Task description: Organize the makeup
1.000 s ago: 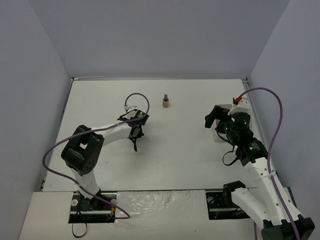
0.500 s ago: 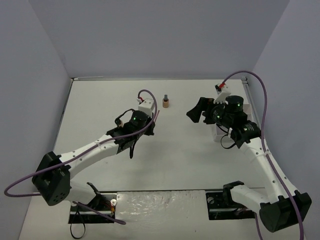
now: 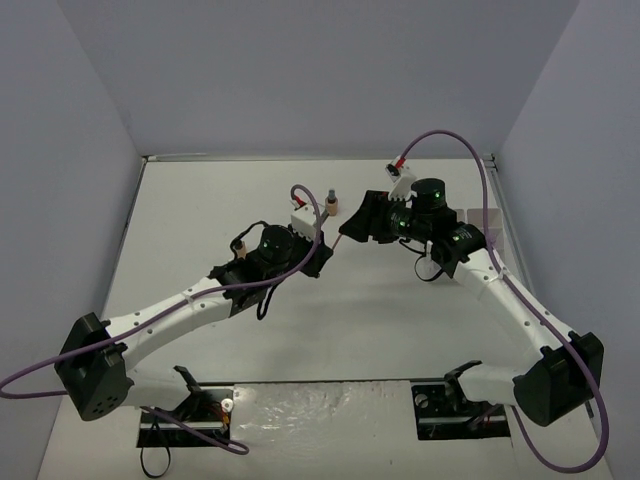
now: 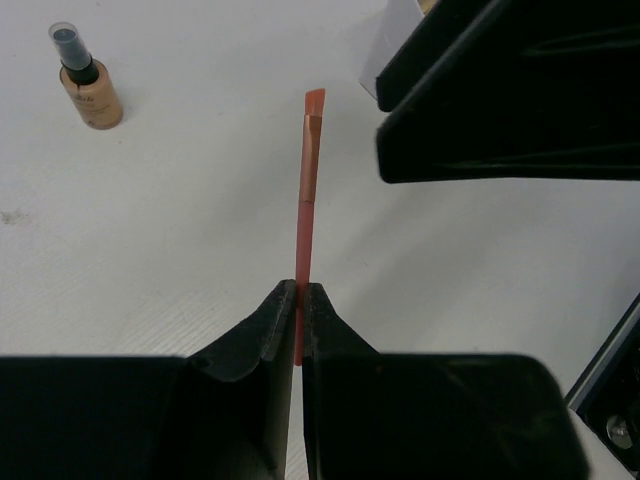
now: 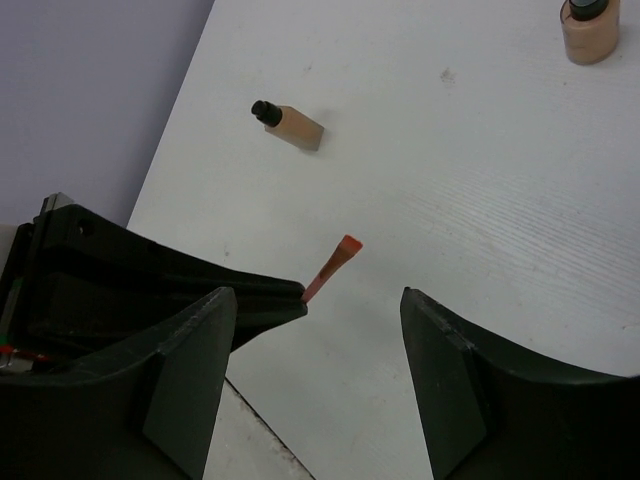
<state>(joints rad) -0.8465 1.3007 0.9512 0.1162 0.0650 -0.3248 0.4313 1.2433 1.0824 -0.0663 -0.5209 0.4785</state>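
My left gripper (image 4: 298, 296) is shut on the lower end of a thin red stick (image 4: 307, 190). The stick juts up and away, its slanted tip free. In the top view that gripper (image 3: 324, 250) is stretched toward the table's middle, and the stick (image 3: 339, 238) points at my right gripper (image 3: 362, 222). The right gripper (image 5: 318, 300) is open, a finger on each side of the stick (image 5: 334, 263), touching nothing. A tan bottle (image 3: 331, 204) with a dark cap stands upright just behind the two grippers. Another tan bottle (image 5: 291, 126) stands upright farther left.
The white tray (image 3: 487, 222) lies at the right edge of the table, mostly hidden by the right arm. Grey walls close the table in on three sides. The bottle behind the grippers is close to the left of the stick's tip.
The left arm has reached out to the right with the stick. The right arm has swung left from the tray to meet it, and its jaws have narrowed.
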